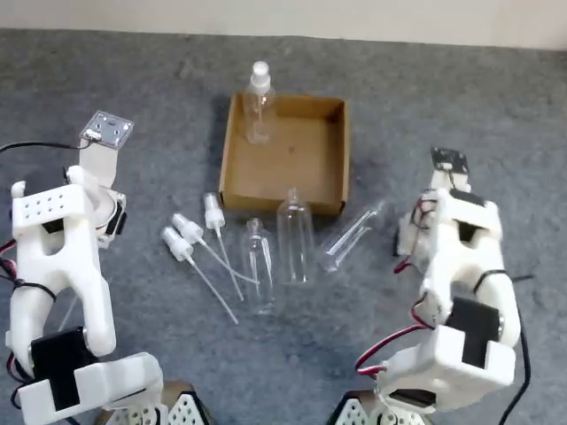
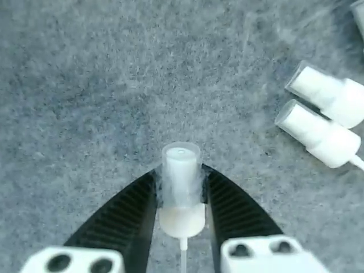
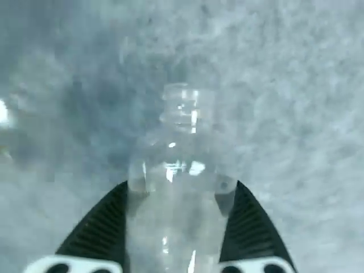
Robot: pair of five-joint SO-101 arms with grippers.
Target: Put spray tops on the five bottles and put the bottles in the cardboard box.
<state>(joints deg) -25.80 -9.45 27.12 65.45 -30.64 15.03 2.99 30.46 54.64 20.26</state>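
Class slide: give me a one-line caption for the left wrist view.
Left gripper clamps a spray top over the grey mat, two loose spray tops nearby.

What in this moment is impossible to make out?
Left wrist view: the spray top in the left gripper has its tube cut off by the picture's edge.
Right wrist view: the bottle between the right gripper's fingers has its base cut off by the edge.
High view: the cap on the boxed bottle is too small to judge its seating.
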